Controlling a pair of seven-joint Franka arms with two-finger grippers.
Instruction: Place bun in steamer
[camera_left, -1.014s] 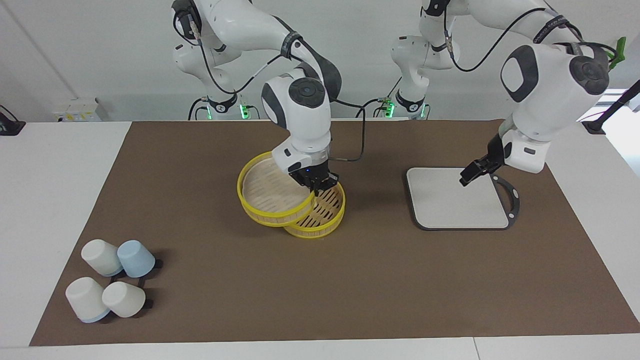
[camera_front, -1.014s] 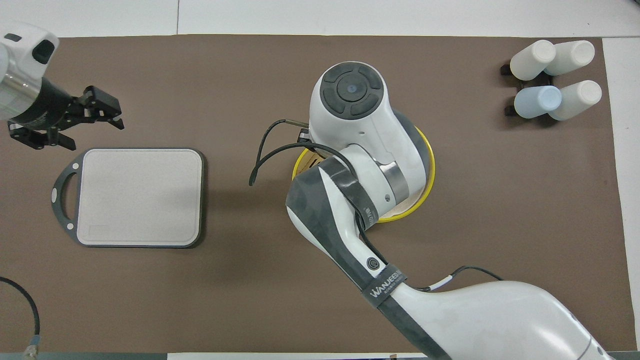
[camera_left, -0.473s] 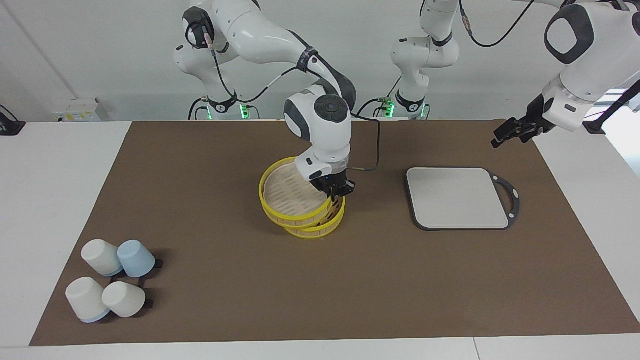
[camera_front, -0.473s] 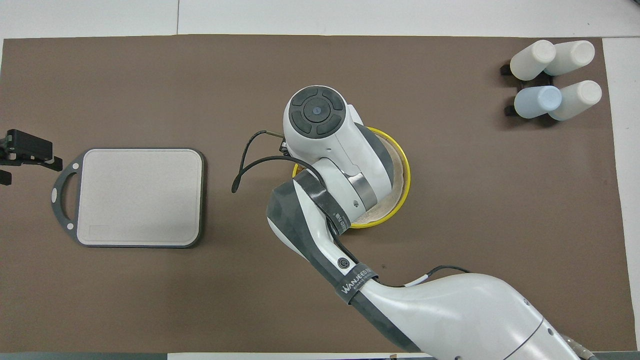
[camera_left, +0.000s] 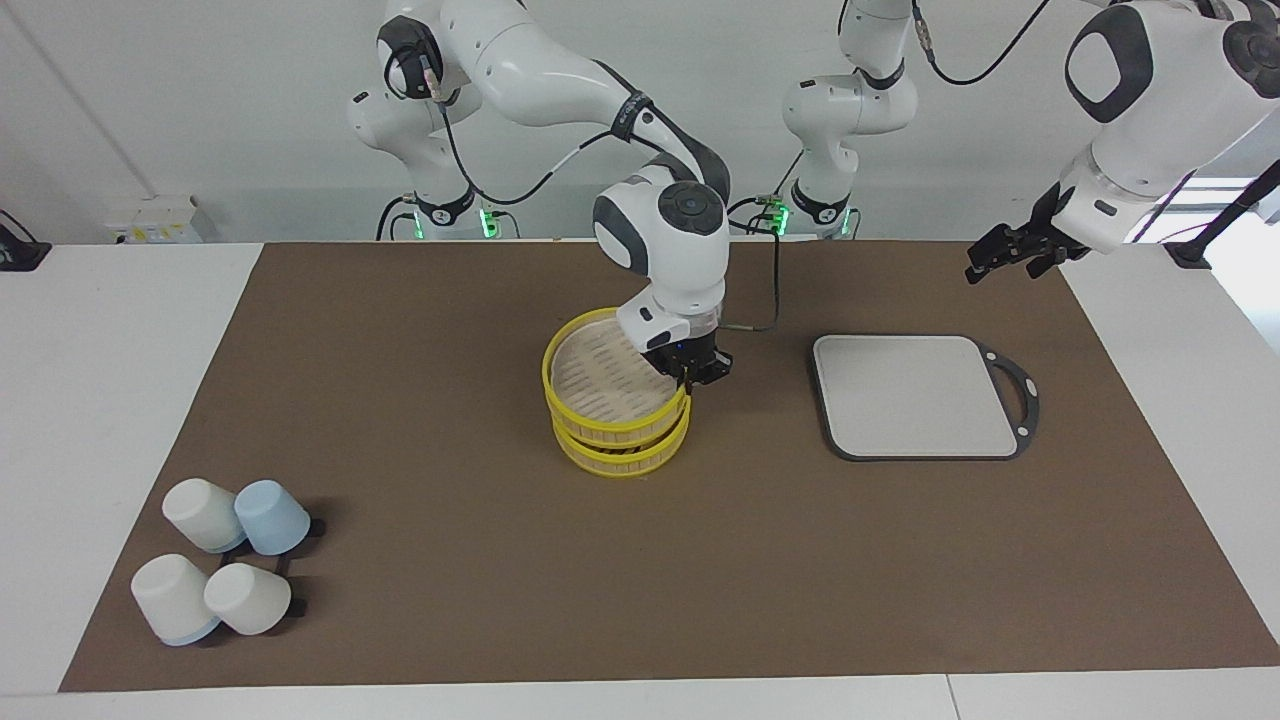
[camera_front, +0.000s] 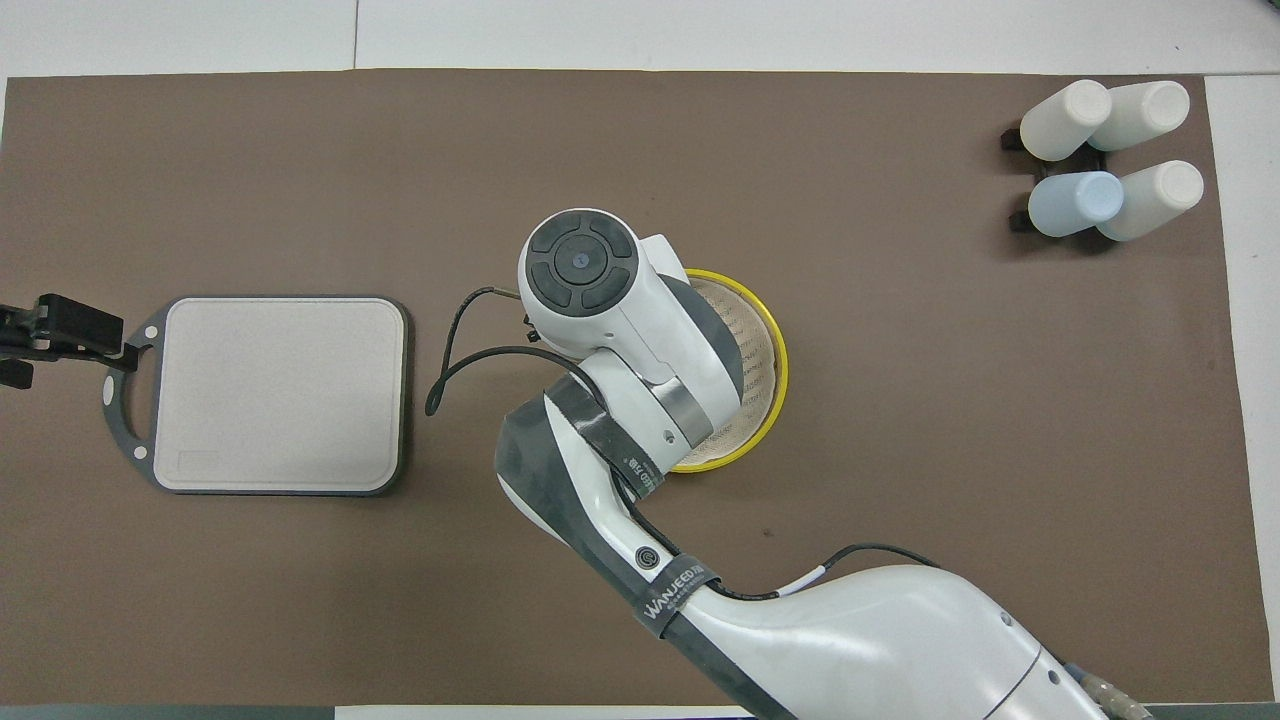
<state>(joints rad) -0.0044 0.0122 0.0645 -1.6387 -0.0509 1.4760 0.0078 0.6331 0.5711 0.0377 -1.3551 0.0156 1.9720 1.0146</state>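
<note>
right gripper (camera_left: 690, 375) pinches the upper tier's rim of the steamer (camera_left: 615, 400), on the board (camera_left: 915, 395) side, tiers nearly aligned. bun not visible anywhere. left gripper (camera_left: 1005, 255) waits, raised by the board's handle; fingers' state: open.

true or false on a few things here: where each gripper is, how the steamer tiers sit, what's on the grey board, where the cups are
1. The right gripper is at the rim of the steamer's top tier. True.
2. The two tiers lie side by side. False: they are stacked.
3. A bun lies on the grey board. False: the board is bare, and no bun shows.
4. The left gripper is over the steamer. False: it hangs at the left arm's end.
5. The cups lie at the right arm's end. True.
</note>
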